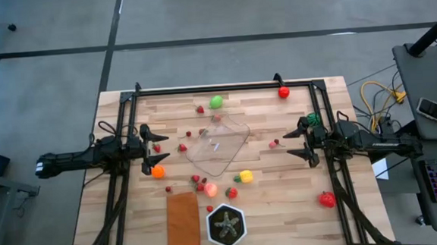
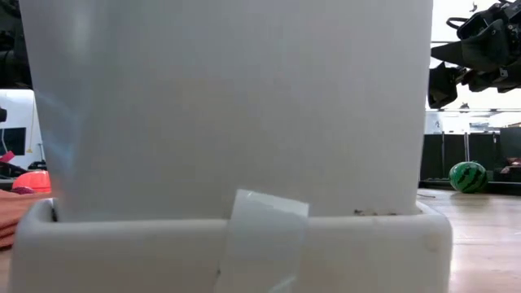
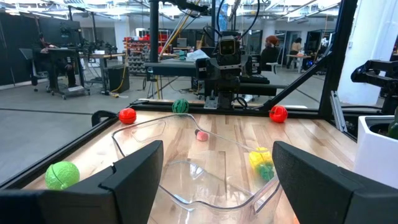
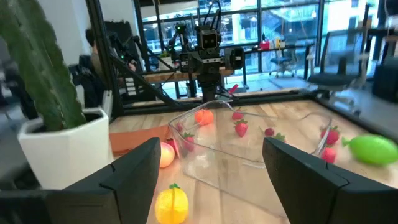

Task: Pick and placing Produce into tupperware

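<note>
Potted green star-shaped plant (image 1: 226, 225) sits at six o'clock on the wooden surface (image 1: 285, 210). At centre lies the clear rectangular plastic tupperware (image 1: 218, 144), empty, small toy produce (image 1: 245, 176) scattered around. Left pincer (image 1: 146, 152) at nine o'clock and right pincer (image 1: 306, 141) at three both hang spread, holding nothing.

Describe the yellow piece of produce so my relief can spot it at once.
Start at the clear container mid-table. Just off its corner nearest the potted plant lies the yellow fruit. It is the only yellow piece; its neighbours are red or pink.
</note>
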